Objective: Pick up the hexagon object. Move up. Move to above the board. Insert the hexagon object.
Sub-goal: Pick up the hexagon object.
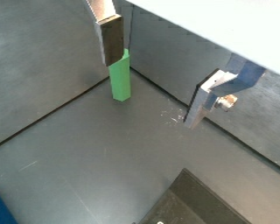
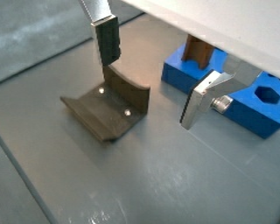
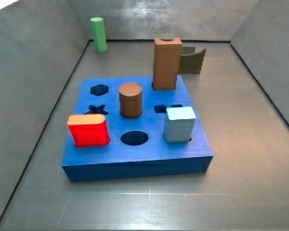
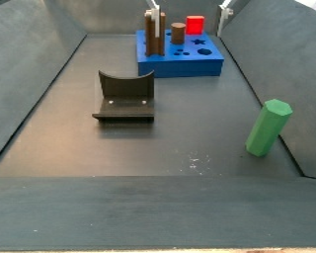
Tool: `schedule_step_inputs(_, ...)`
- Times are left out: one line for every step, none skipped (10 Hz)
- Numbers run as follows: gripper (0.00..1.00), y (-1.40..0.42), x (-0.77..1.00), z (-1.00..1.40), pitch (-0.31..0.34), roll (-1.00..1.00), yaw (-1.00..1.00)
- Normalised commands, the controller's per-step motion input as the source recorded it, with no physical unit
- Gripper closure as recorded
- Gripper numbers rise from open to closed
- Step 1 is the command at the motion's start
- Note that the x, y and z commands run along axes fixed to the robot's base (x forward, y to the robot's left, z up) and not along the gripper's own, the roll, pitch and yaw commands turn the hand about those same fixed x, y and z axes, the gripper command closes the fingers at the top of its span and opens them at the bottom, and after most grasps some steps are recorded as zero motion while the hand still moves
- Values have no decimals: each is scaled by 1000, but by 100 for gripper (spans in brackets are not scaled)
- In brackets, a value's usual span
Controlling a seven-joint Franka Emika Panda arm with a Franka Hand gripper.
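The gripper (image 1: 154, 87) hangs above the grey floor with its jaws spread wide and nothing between them; in both wrist views the two silver fingers (image 2: 105, 37) stand well apart, touching no piece. The hexagon object (image 1: 120, 76), a light-green peg, stands upright near a corner of the enclosure, free of the fingers. Well apart from it, the board (image 3: 105, 161) carries a brown cylinder (image 3: 130, 100), a tall brown block (image 3: 168, 63) and a red piece (image 3: 88, 130), with the fixture (image 4: 123, 96) on the floor nearby.

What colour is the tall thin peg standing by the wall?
Light green; the hexagon object shows best in a side view.
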Motion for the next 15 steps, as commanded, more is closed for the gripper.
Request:
schedule_step_inputs(0, 426, -894, -71, -51, 69, 0)
schedule_step_inputs(0, 483, -940, -89, -57, 43, 0)
schedule_step_inputs(0, 406, -909, -120, -81, 21, 0)
schedule_step_inputs(0, 240, -886, -406, -146, 17, 0)
schedule_step_inputs(0, 300, -960, -511, -179, 0, 0)
schedule_step_inputs(0, 331, -1000, -486, -204, 0, 0)
schedule_step_inputs(0, 337, -1000, -431, -200, 0, -49)
schedule_step_inputs(0, 314, -1000, -306, -167, 13, -63)
schedule_step_inputs(0, 306, -1000, -371, -183, -4, -91)
schedule_step_inputs(0, 300, -929, -463, -156, 0, -169)
schedule_step_inputs(0, 297, -874, -346, -94, 0, -183)
schedule_step_inputs(0, 300, -791, -320, -73, -26, -266)
schedule_step_inputs(0, 297, -651, -277, -43, -61, -346)
schedule_step_inputs(0, 251, -400, -271, -74, -196, -369)
schedule_step_inputs(0, 126, -94, -243, -129, -290, -357)
